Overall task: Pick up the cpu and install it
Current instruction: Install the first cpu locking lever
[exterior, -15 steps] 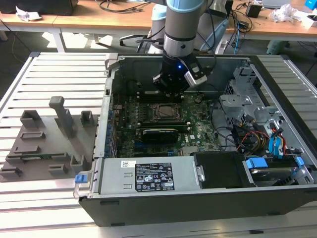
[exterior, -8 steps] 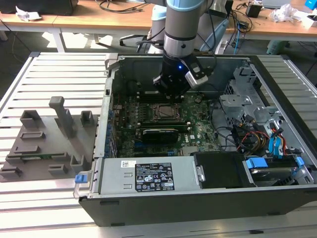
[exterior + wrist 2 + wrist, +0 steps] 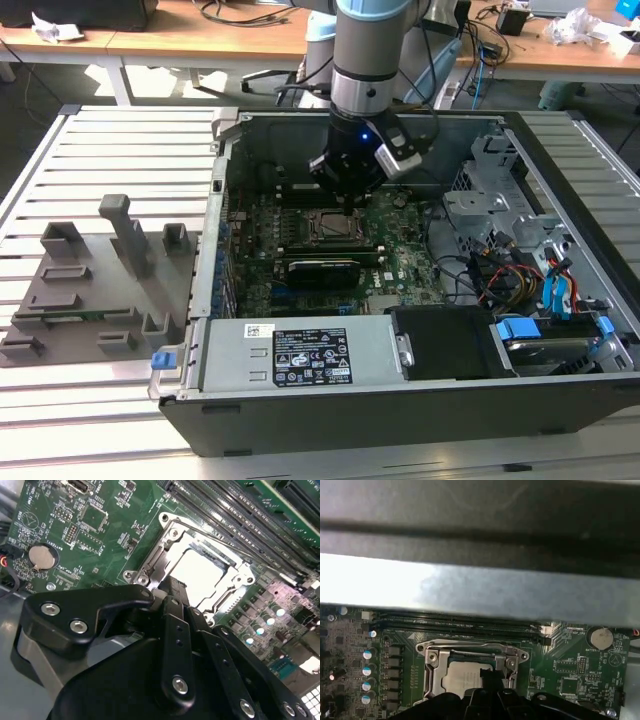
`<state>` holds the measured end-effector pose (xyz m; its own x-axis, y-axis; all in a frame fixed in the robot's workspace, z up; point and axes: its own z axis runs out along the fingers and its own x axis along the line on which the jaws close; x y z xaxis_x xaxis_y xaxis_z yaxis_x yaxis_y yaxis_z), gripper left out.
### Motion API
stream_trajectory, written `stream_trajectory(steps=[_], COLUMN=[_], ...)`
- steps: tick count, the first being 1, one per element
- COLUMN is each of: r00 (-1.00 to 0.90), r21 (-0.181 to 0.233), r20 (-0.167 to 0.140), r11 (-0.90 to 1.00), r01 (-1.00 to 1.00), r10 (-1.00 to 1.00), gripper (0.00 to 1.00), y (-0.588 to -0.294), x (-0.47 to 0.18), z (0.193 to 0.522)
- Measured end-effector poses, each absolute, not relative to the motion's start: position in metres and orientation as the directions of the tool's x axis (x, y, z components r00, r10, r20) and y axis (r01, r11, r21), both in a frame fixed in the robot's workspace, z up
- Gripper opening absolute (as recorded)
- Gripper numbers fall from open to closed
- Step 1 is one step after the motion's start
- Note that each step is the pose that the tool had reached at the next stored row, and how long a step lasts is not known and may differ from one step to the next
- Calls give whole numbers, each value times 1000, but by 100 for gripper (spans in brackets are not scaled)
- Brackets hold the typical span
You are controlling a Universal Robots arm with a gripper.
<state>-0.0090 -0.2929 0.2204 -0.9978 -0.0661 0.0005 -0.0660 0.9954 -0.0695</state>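
Note:
The cpu (image 3: pixel 200 572) is a silvery-grey square lying flat inside the metal socket frame (image 3: pixel 150 562) on the green motherboard (image 3: pixel 60 515). The first wrist view shows the same cpu (image 3: pixel 462 676) within the socket frame (image 3: pixel 432 662). My gripper (image 3: pixel 172 586) hangs directly over the socket, its black tip at the cpu's far right corner. Whether it touches the chip is unclear. In the exterior view my gripper (image 3: pixel 348 203) reaches down into the open computer case, just above the socket frame (image 3: pixel 335 228).
The case wall (image 3: pixel 225 190) rings the board. A power supply (image 3: pixel 300 355) sits at the front, a drive cage (image 3: pixel 490 200) and loose cables (image 3: pixel 520 280) on the exterior view's right. A grey tray (image 3: pixel 90 290) with upright blocks lies on the slatted table at the left. Memory slots (image 3: pixel 240 520) run beside the socket.

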Motion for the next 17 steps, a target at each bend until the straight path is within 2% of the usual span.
stream_trajectory(steps=[17], r00=[-998], r21=[-113], r20=[3], r11=[991], r01=[-66], r10=[-66], gripper=[11], y=[-293], x=[-9], z=[250])
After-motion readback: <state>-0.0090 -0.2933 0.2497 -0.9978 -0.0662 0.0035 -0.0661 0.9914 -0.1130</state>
